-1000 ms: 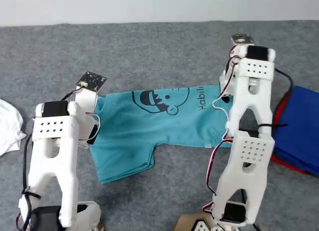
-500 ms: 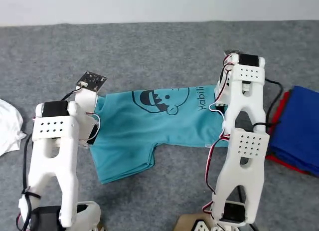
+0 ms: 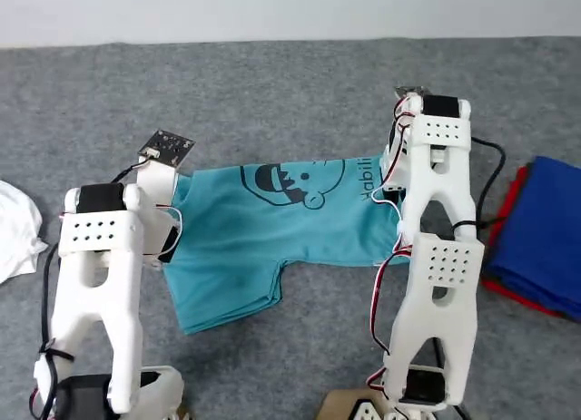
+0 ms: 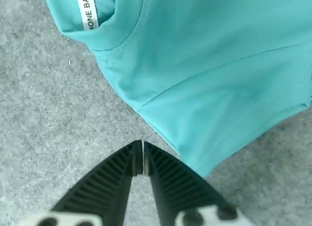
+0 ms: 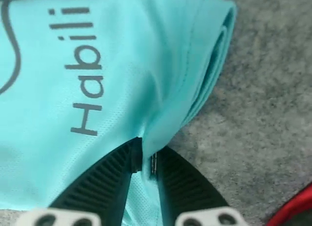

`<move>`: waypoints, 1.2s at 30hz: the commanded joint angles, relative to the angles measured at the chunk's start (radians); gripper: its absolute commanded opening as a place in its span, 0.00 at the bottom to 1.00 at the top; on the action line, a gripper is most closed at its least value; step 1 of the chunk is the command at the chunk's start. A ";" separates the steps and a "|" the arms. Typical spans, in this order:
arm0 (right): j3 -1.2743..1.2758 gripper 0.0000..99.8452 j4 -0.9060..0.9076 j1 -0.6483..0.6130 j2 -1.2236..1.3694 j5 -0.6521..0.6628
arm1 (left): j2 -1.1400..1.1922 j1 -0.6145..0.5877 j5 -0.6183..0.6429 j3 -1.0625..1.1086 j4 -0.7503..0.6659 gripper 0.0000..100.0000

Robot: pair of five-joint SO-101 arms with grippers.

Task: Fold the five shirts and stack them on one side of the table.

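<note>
A teal shirt (image 3: pixel 272 229) with a dark cartoon print lies spread across the middle of the grey table; one sleeve hangs toward the front. In the right wrist view my right gripper (image 5: pixel 146 160) is shut on a raised fold of the teal shirt (image 5: pixel 97 89), near its doubled-over edge beside the printed letters. In the high view the right arm (image 3: pixel 436 211) stands over the shirt's right end. My left gripper (image 4: pixel 143 160) is shut, with its tips above bare carpet just off the hem of the teal shirt (image 4: pixel 204 65), close to the collar label. The left arm (image 3: pixel 100 284) stands at the shirt's left end.
A folded blue shirt (image 3: pixel 540 234) lies on a red one (image 3: pixel 508 291) at the table's right edge. A crumpled white shirt (image 3: pixel 16 229) sits at the left edge. A pale wall (image 3: pixel 272 12) bounds the far side of the table.
The right arm has shifted left, covering part of the printed letters. The left arm has stayed put.
</note>
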 commanded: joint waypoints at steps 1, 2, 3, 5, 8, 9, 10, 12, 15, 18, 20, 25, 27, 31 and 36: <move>-0.021 0.08 0.044 0.004 -0.082 -0.011 | -0.028 -0.003 0.008 -0.028 0.011 0.01; -0.021 0.11 0.045 0.012 -0.085 -0.011 | -0.028 -0.003 0.008 -0.028 0.011 0.01; -0.021 0.12 0.045 0.021 -0.085 -0.011 | -0.028 -0.003 0.008 -0.028 0.011 0.01; -0.021 0.13 0.045 0.039 -0.099 -0.011 | -0.028 -0.003 0.006 -0.028 0.011 0.01; 0.023 0.12 0.045 0.065 -0.148 -0.008 | -0.028 -0.003 0.006 -0.028 0.011 0.01; 0.052 0.12 0.045 0.067 -0.174 -0.006 | -0.028 -0.003 0.006 -0.028 0.011 0.01; 0.086 0.12 0.045 0.067 -0.202 -0.006 | -0.028 -0.003 0.006 -0.028 0.009 0.01; 0.146 0.12 0.045 0.061 -0.246 -0.006 | -0.028 -0.003 0.006 -0.028 0.006 0.01; 0.190 0.12 0.039 0.047 -0.266 -0.006 | -0.028 -0.003 0.006 -0.028 0.006 0.01; 0.187 0.12 0.016 0.031 -0.222 -0.008 | -0.028 -0.003 0.006 -0.028 0.006 0.01; 0.187 0.12 -0.010 0.025 -0.183 -0.009 | -0.028 -0.003 0.006 -0.028 0.006 0.01; 0.187 0.12 -0.028 0.028 -0.116 -0.011 | -0.028 -0.003 0.006 -0.028 0.011 0.01; 0.187 0.09 -0.025 0.027 -0.113 -0.006 | -0.028 -0.003 0.006 -0.027 0.011 0.01; 0.178 0.01 -0.027 0.022 -0.116 -0.006 | -0.028 -0.003 0.006 -0.027 0.011 0.01; 0.103 0.01 0.022 0.024 -0.120 -0.006 | -0.028 -0.003 0.006 -0.027 0.012 0.01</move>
